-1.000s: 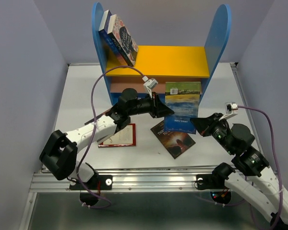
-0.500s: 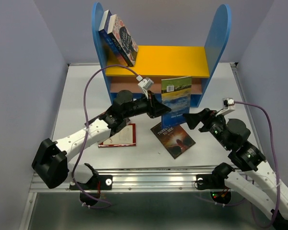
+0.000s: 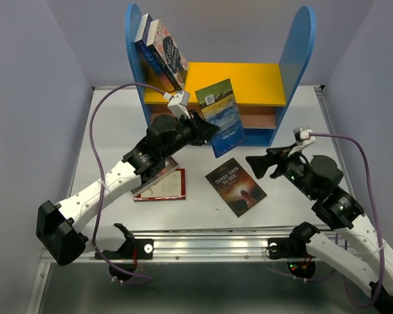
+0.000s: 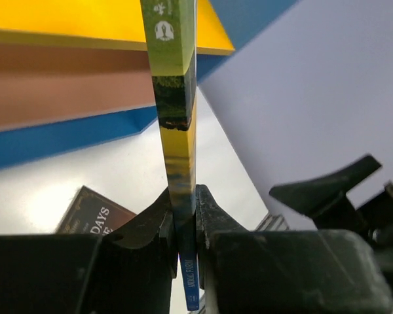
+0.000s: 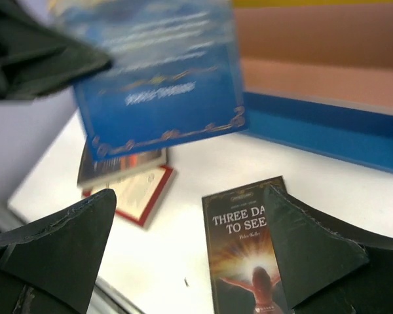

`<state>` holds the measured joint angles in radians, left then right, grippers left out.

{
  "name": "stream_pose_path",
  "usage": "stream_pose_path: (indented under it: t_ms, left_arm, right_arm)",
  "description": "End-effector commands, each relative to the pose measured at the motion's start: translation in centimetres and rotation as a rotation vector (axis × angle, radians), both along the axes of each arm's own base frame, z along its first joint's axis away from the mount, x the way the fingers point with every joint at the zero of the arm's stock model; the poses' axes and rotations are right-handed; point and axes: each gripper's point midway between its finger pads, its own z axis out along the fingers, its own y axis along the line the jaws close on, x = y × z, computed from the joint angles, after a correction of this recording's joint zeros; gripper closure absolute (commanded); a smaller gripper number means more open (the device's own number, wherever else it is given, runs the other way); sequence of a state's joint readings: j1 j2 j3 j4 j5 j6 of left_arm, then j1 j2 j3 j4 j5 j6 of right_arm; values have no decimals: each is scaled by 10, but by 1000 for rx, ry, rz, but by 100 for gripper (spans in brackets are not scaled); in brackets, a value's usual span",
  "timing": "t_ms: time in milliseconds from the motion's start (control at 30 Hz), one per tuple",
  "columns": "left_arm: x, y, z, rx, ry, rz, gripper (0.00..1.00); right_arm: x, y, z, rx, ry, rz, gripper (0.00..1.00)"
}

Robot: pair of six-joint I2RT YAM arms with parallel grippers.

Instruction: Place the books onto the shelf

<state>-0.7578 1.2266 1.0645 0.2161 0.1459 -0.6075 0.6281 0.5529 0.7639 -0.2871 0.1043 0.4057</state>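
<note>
- The left tool [image 3: 206, 131] is pinched narrow on one edge of the blue-green landscape book [image 3: 221, 118]. It holds the book up off the worktop [image 3: 111, 131], slightly tilted, in the middle of the overhead view.
- That book hangs just in front of the shelf [image 3: 298, 46], level with its yellow upper board [image 3: 249, 82] but not resting on it.
- From the left wrist, the book's spine runs straight up between the two fingers [image 4: 150, 222], which press on either side of it.
- The right tool [image 3: 255, 165] stands wide with nothing in it, at the centre right of the overhead view. It is near the held book but apart from it.
- Two books [image 3: 162, 51] lean against the shelf's left blue panel, on the yellow board at the upper left.
- A dark book titled "Three Days to See" [image 3: 236, 186] lies flat on the worktop below the held one.
- A white book with a red border [image 3: 165, 186] lies to the dark book's left, partly under the left arm.
</note>
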Motion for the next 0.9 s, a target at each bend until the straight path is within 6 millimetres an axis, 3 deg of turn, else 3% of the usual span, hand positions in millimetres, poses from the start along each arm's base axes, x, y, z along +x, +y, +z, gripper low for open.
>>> stream_pose_path:
  t_ms: [0, 200, 333, 367, 400, 433, 567, 733, 867]
  left_arm:
    - [7, 26, 46, -213, 147, 249, 100]
    - [-8, 49, 15, -302, 409, 443, 100]
    - [-17, 54, -1, -331, 561, 494, 100]
    - [-18, 55, 4, -360, 600, 511, 100]
    - [-20, 63, -17, -295, 658, 576, 100]
    - [-22, 65, -14, -303, 690, 596, 100]
    - [-32, 82, -40, -279, 805, 700, 100]
    - [-40, 83, -45, -348, 853, 682, 100]
    - [-43, 88, -48, -351, 873, 698, 100]
  right_arm:
    - [-20, 38, 6, -198, -118, 319, 0]
    - [-26, 61, 9, -267, -221, 490, 0]
    - [-14, 67, -1, -355, -289, 517, 0]
    - [-11, 70, -4, -369, -296, 525, 0]
    - [-10, 76, -13, -388, -283, 553, 0]
    - [-11, 81, -14, -411, -302, 575, 0]
    - [-21, 100, -17, -467, -401, 657, 0]
    - [-23, 137, -30, -603, -468, 668, 0]
    - [-10, 161, -36, -681, -521, 649, 0]
